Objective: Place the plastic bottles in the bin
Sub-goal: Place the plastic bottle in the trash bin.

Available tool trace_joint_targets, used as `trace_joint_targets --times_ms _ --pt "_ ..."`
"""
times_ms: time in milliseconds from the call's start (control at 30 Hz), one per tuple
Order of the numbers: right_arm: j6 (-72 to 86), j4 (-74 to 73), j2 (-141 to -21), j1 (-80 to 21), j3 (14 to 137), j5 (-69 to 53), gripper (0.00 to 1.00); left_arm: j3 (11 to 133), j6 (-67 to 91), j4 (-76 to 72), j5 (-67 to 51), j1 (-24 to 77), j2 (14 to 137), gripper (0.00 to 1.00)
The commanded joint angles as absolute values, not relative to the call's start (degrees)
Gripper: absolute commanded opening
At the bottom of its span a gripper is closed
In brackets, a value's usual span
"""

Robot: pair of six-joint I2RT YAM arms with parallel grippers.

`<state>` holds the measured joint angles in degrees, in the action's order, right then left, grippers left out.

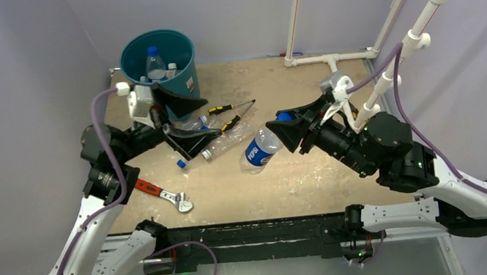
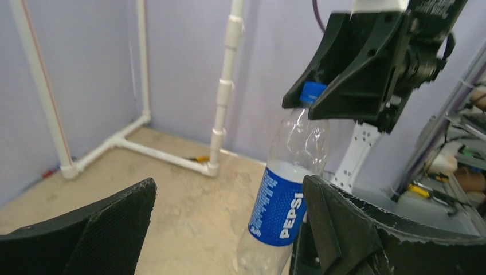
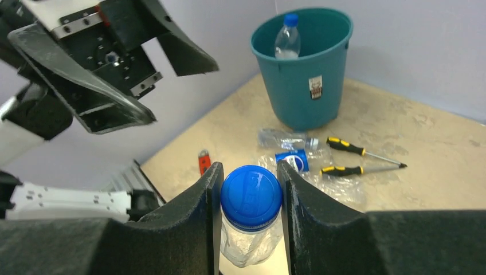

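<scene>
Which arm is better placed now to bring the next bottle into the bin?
Left. The right hand is shut on the blue cap of a Pepsi bottle. The left hand, nearer the bin, is open and empty.

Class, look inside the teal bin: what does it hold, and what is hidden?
Inside the bin, a clear blue-capped bottle stands upright, another bottle beside it. The wall hides the floor and anything lower.
</scene>
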<state>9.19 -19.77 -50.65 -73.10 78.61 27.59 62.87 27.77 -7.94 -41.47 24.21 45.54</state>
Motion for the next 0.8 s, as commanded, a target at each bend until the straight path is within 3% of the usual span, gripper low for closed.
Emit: trace_joint_targets --times_ms 0,400,600,767 --pt "9.9 -31.1 -53.7 -73.1 84.1 23.3 0.0 60.3 22.5 -5.7 -50.4 26.0 45.8 0.99" --pt "5.1 -24.2 -66.2 -72.1 89.7 16.2 0.0 52.9 15.6 -0.8 -45.1 35.2 44.9 0.99" --pt "5.6 -23.6 -69.2 -66.7 93.0 7.4 0.0 52.0 13.1 2.8 -42.3 37.9 45.5 0.99" --pt "6.6 -22.8 -69.8 -64.0 92.8 1.9 0.0 51.6 13.7 1.2 -41.5 38.0 45.6 0.93"
